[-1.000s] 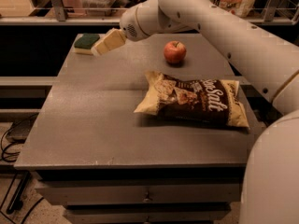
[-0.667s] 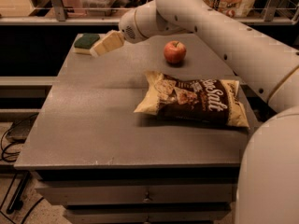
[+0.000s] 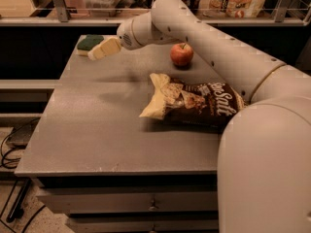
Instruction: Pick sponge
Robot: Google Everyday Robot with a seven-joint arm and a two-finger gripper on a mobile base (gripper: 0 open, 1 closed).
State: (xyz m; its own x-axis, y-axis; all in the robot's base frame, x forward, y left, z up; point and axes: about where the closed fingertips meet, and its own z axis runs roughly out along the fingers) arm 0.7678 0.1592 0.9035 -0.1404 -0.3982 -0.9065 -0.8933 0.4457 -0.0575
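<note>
Bench: grey metal-topped bench (image 3: 87, 130), drawers below.
Arm: white robot arm (image 3: 218, 52), stretched from the right towards the far left corner.
Bag: dark brown and yellow crisp bag (image 3: 199, 101), lying flat, centre-right.
Hand: pale yellow hand (image 3: 99, 51), just beside the sponge; apart or together, cannot tell.
Apple: red apple (image 3: 181, 54), behind the bag.
Sponge: green-topped rectangular sponge (image 3: 89, 42), far left corner of the bench.

Red apple (image 3: 181, 54) just behind chip bag (image 3: 197, 102) on grey table (image 3: 92, 130)
</note>
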